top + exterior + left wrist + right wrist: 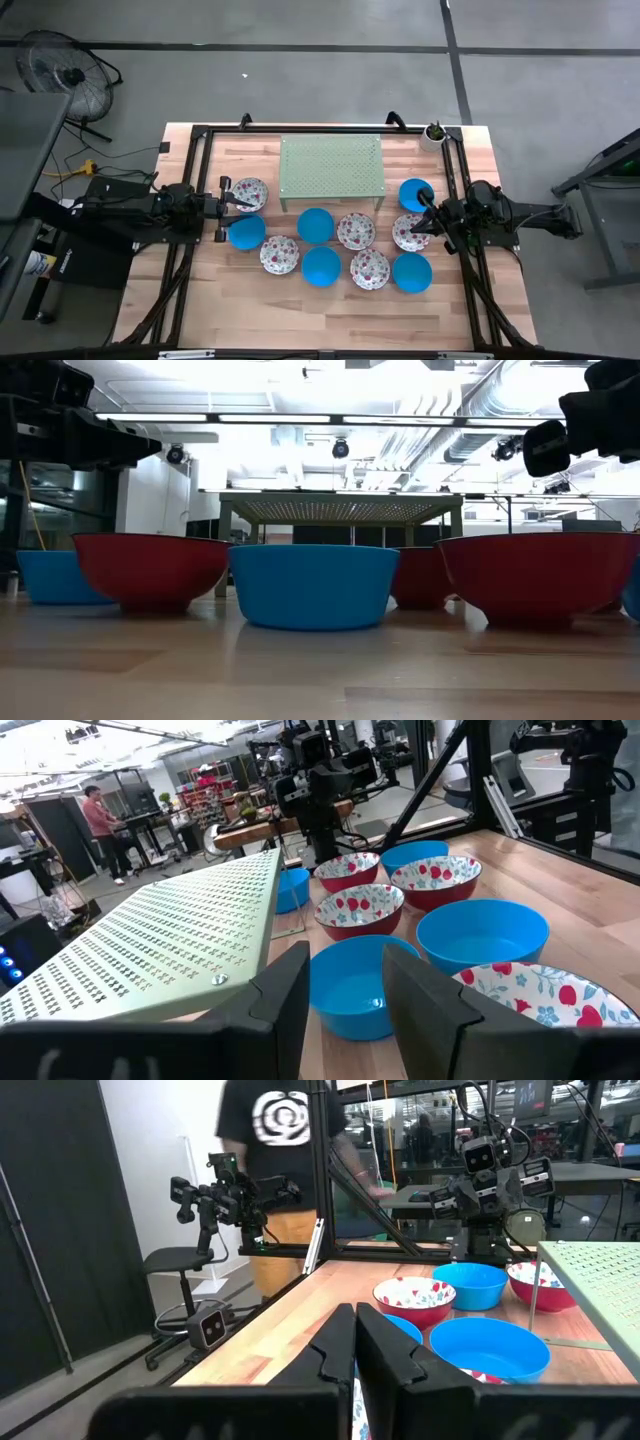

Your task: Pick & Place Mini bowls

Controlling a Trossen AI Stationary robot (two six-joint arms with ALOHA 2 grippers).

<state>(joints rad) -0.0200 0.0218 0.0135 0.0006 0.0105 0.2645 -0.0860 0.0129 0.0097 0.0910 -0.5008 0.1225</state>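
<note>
Several mini bowls stand on their bases on the wooden table, in front of a pale green perforated stand (332, 165). Some are plain blue (316, 225), others white with red flowers (355, 231). My left gripper (240, 204) hovers open above the table's left side, between a floral bowl (249, 192) and a blue bowl (246, 232); in the left wrist view a blue bowl (350, 982) shows past its fingers. My right gripper (421, 215) is shut and empty, in the air at the right between a blue bowl (414, 192) and a floral bowl (409, 232).
A small potted plant (434, 133) stands at the table's far right corner. Black frame rails (200, 150) run along the table's sides. Bare wood lies along the near edge (320, 320). A person (285, 1140) stands beyond the table, and a fan (60, 75) stands on the floor.
</note>
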